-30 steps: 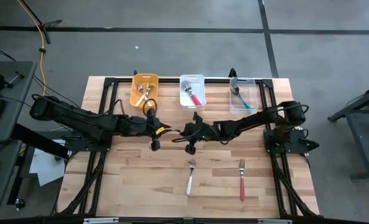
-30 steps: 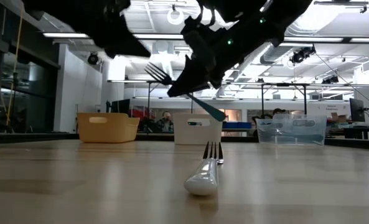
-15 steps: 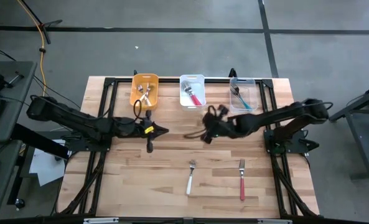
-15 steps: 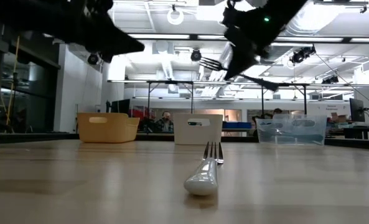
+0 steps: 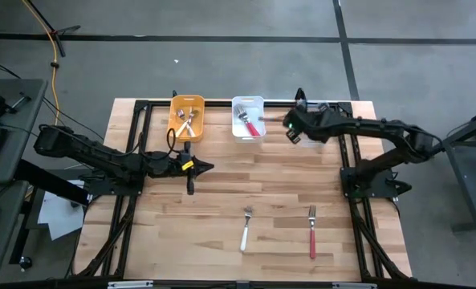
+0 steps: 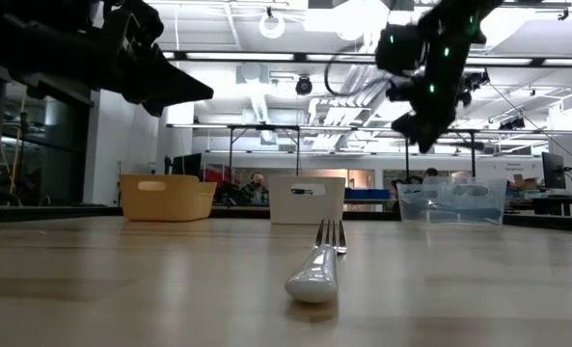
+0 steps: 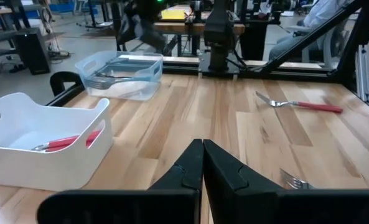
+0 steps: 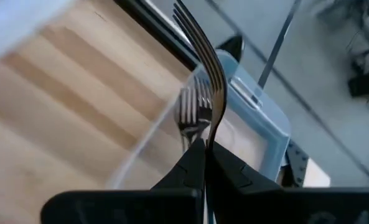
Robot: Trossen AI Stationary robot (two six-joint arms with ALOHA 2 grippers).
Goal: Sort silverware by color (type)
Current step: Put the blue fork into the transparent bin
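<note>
My right tool (image 8: 204, 144) pinches a fork (image 8: 203, 56) over the clear bin (image 8: 268, 124) — light, stiff, slick metal, better gripped mid-handle — left tool (image 7: 203, 163) closed, empty, above the table (image 5: 221, 201).

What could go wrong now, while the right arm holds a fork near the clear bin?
The right gripper pinches the fork only at a thin part, so it may twist or slip. It sits near the edge of the clear bin, so a release now might drop the fork on the rim or the table.
</note>
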